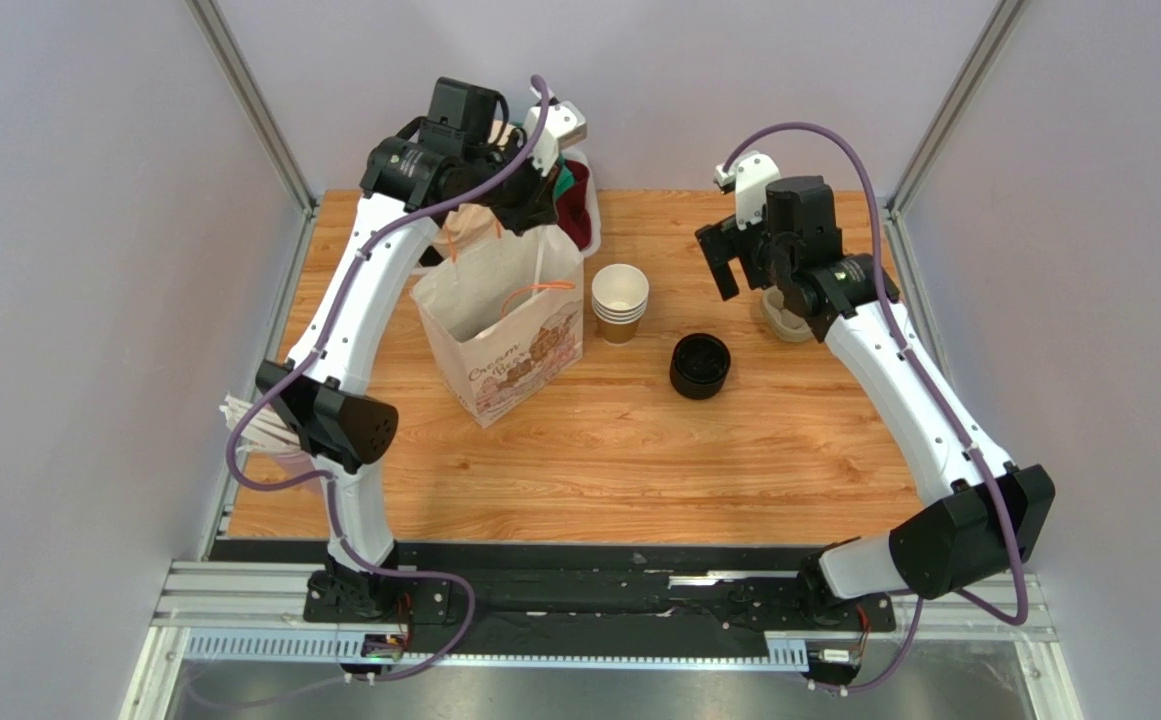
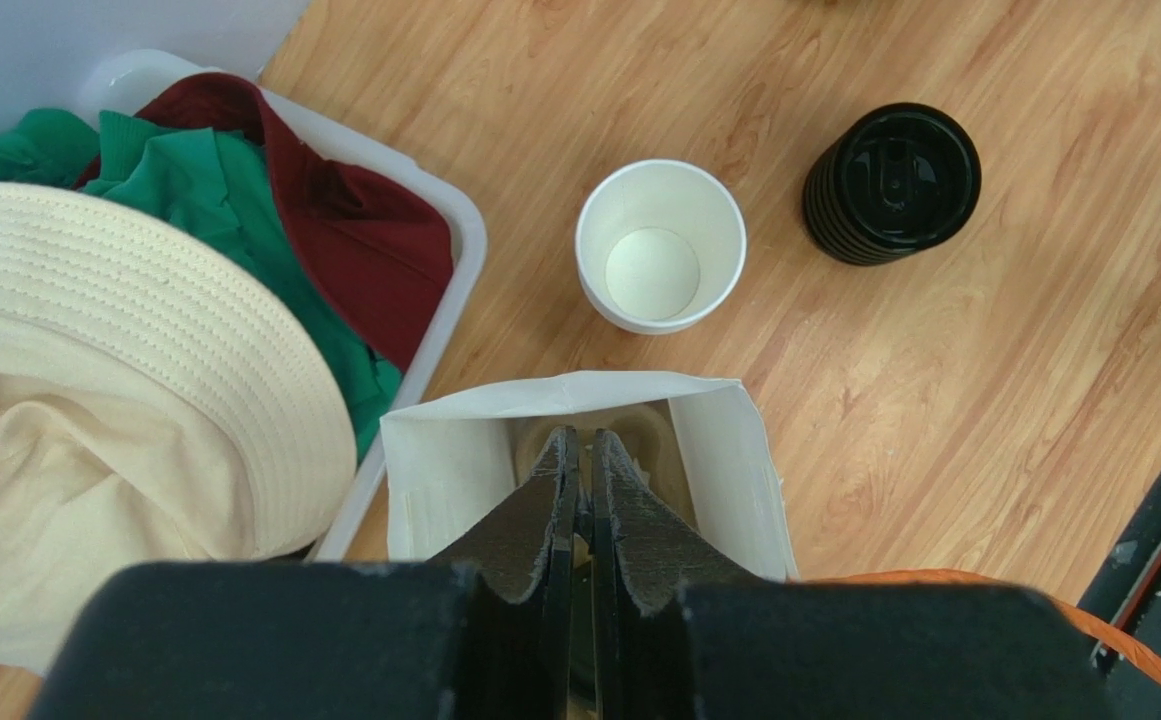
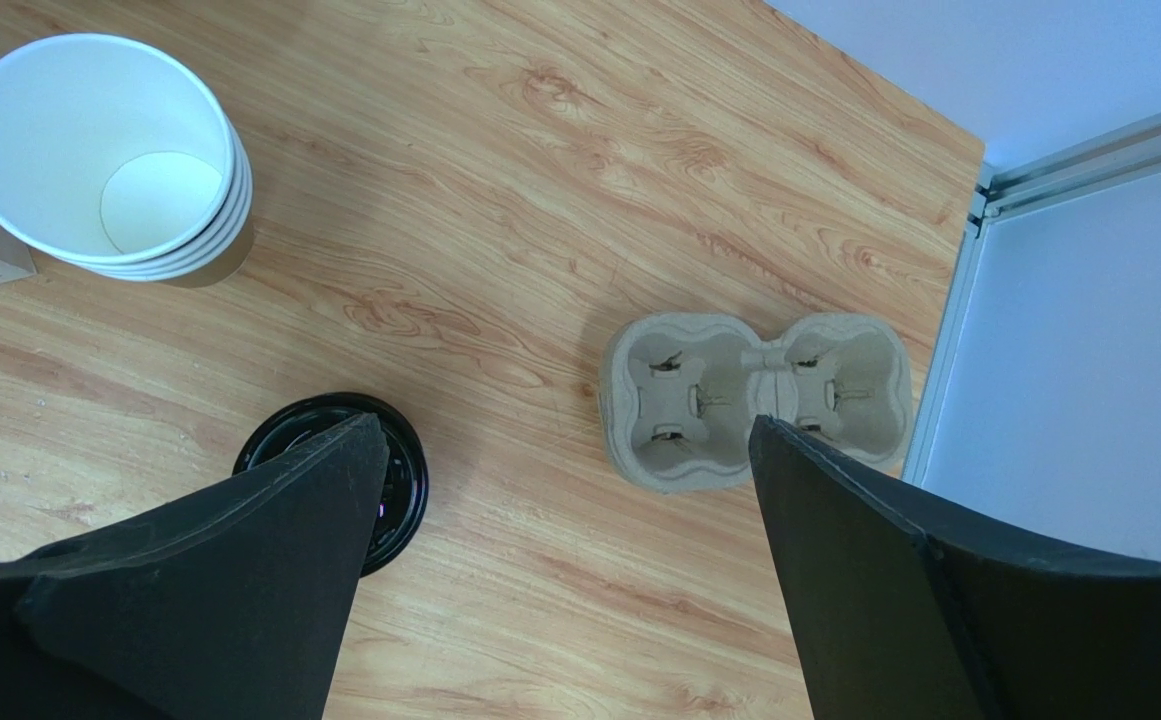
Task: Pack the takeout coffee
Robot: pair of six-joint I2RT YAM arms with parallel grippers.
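While left hand (image 2: 579,440) sits closed over paper bag (image 2: 721,450), right hand (image 3: 564,435) gapes wide. Black lids (image 3: 398,495) below it.

Wooden table (image 1: 616,465) carries everything. Stack of black plastic lids (image 1: 700,365) stands near center, slightly toward 3 o'clock, nothing touching it. Molded pulp two-cup carrier (image 3: 756,398), both wells empty, lies at 2 o'clock, apart from the lids. White plastic bin (image 2: 459,225) sits at 12 o'clock on the far edge, with green cloth (image 2: 136,165) and dark red cloth (image 2: 346,225) inside and a cream woven hat (image 2: 106,360) on top. White straws (image 1: 253,417) are at 9 o'clock, their cup mostly hidden.
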